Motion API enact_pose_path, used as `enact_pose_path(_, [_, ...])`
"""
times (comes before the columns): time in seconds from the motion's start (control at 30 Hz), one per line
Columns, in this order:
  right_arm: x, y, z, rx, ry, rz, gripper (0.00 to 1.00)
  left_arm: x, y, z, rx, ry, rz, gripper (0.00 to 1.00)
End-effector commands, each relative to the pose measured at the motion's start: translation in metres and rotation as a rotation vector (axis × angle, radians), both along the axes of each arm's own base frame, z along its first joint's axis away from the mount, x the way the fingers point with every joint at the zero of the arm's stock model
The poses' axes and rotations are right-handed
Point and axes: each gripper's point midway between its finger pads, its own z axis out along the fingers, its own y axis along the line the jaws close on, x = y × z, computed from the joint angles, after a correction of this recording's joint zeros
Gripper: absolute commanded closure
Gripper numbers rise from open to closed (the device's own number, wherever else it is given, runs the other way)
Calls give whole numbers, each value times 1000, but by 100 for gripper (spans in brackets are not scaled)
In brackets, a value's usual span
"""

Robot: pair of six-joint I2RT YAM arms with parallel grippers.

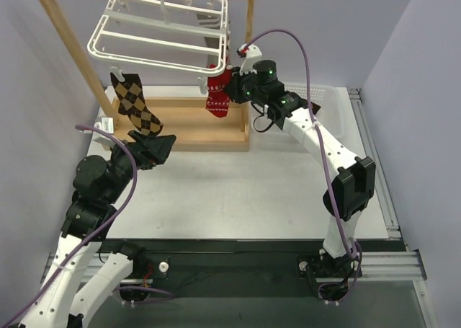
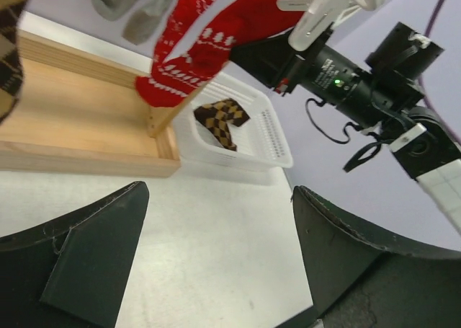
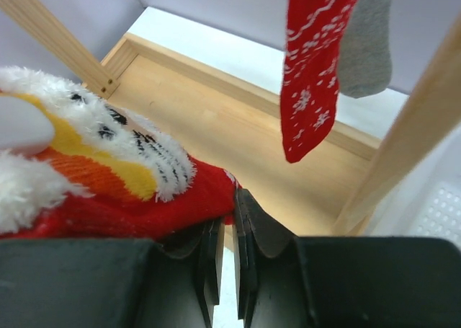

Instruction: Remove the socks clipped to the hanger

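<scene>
Red sock [image 3: 144, 205] pinched by right claw [image 3: 227, 227]; left claw [image 2: 220, 191] spread, empty. Fabric judged soft, light, to be gripped near clipped end

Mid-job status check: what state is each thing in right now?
Left hand: open, empty.
Right hand: shut on a red sock.
Second red sock: hanging.
Grey sock: hanging.
Argyle sock: hanging from hanger.
Other argyle sock: lying in basket.
</scene>
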Motion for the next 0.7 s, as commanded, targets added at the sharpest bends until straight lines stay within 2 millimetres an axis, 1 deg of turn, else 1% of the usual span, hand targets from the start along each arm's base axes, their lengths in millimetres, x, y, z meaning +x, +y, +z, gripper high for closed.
enact_pose_path(0.0, [16,-22,24,-3,-49,-54,88,4,28,-16,176,41,123,8])
enact_pose_path(0.03, [16,-26,26,-10,-52,-58,88,4,30,-22,202,74,124,8])
enact_pose_path(0.1, [14,-36,30,-21,-52,-68,85,9,33,-28,238,107,143,8])
enact_pose_path(0.13, [12,-38,32,-20,-54,-66,84,8,36,-26,242,114,155,7])
enact_pose_path(0.17, [9,-39,34,-22,-51,-61,81,10,37,-26,243,118,165,3])
enact_pose_path(0.2, [3,-45,35,-31,-37,-70,73,11,38,-23,240,112,171,3])
enact_pose_path(0.23, [-1,-49,36,-33,-27,-74,69,11,39,-17,234,93,172,3])
enact_pose_path(0.27, [-6,-51,35,-30,-6,-76,60,10,39,-14,231,83,176,3])
enact_pose_path(0.3, [-15,-55,39,-21,-2,-69,53,11,42,-11,239,74,185,3])
enact_pose_path(0.33, [-20,-57,38,-17,7,-72,47,11,44,-4,241,58,192,3])
enact_pose_path(0.37, [-29,-63,47,-2,2,-78,39,12,45,-2,257,55,196,3])
enact_pose_path(0.4, [-35,-67,35,-13,28,-86,34,12,48,-2,268,63,203,3])
enact_pose_path(0.43, [-41,-69,35,-10,31,-87,29,11,50,9,268,48,209,3])
enact_pose_path(0.47, [-49,-74,44,3,18,-92,24,13,50,10,282,54,207,3])
enact_pose_path(0.5, [-53,-76,41,6,27,-94,22,11,50,12,287,56,202,3])
enact_pose_path(0.53, [-58,-77,32,1,44,-94,20,10,50,21,284,43,197,3])
enact_pose_path(0.57, [-64,-79,36,11,38,-91,18,9,49,24,283,37,192,3])
enact_pose_path(0.6, [-68,-78,35,14,44,-81,17,9,48,26,280,34,186,3])
enact_pose_path(0.63, [-72,-77,27,7,59,-71,17,8,47,28,274,29,181,3])
enact_pose_path(0.67, [-78,-76,30,13,53,-61,16,5,47,35,262,16,182,3])
